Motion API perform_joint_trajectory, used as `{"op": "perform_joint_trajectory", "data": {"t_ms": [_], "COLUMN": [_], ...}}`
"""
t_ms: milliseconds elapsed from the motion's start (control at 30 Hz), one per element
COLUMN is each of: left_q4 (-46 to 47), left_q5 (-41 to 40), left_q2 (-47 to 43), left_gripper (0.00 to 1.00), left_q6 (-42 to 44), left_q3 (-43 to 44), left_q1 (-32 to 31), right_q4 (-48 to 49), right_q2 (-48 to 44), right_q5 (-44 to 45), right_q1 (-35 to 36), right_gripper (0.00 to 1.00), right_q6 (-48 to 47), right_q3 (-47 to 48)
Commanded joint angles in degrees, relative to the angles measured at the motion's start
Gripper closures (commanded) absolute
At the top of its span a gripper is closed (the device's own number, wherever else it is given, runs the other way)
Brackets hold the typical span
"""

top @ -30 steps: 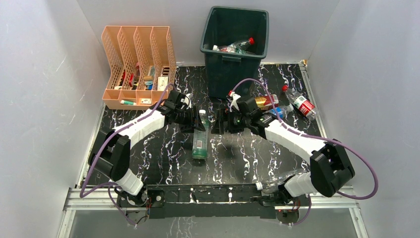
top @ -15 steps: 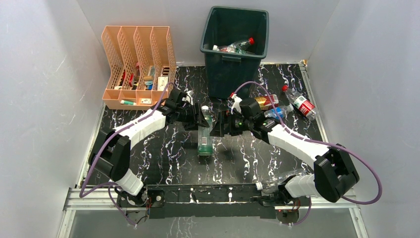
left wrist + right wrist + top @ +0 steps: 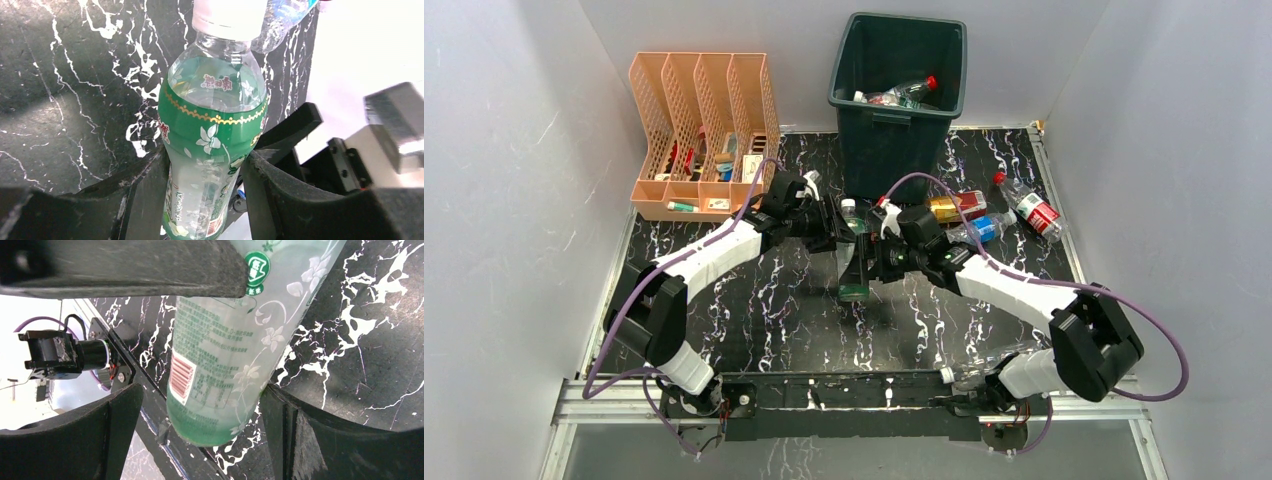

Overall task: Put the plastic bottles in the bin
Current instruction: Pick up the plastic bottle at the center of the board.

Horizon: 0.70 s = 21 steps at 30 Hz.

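Gripping a green-label bottle (image 3: pixel 212 125) around its label, the left gripper (image 3: pixel 202 165) holds it near the table's (image 3: pixel 754 310) middle, cap toward the far edge. The right gripper (image 3: pixel 200 395) stands wide open, one finger on either side of the bottle's lower end. The bin (image 3: pixel 894 150) sits at the far edge with bottles (image 3: pixel 909 92) inside; other bottles (image 3: pixel 984 228) lie toward the far right corner.

Black marbled table (image 3: pixel 754 300) carries bin (image 3: pixel 892 150), peach organizer (image 3: pixel 709 95), loose bottles (image 3: pixel 1031 211) right of bin
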Motion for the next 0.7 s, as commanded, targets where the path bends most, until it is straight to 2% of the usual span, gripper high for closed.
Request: {"op": "perform_joint_trajectory", "data": {"t_ms": [0,267,333,400,667], "left_q4": [3.56,7.88,7.95,8.22,6.62], "left_q5": [1.92,2.78,3.00,2.99,2.09], "left_q2": [-1.64,-4.01,-3.97,-3.81,-3.61], "left_gripper": [0.72,0.71,0.71,0.70,0.46], "left_q6": [-2.88,-6.12,-6.26,-6.40,-4.78], "left_q3": [1.24,-2.28,-2.53,-2.58,-1.80], "left_q1": [-0.54,-0.77,-0.79,-0.88,-0.90], "right_q4": [2.79,2.27,2.82,3.07,1.16], "right_q2": [1.64,3.60,3.71,4.01,2.85], "right_q5": [-0.31,2.13,1.91,1.38,2.42], "right_q1": [0.67,0.80,0.82,0.80,0.80], "right_gripper": [0.02,0.04,0.11,0.22,0.45], "right_q6": [0.59,1.62,1.86,2.00,0.91], "right_q3": [2.17,2.23,2.31,2.55,3.34]}}
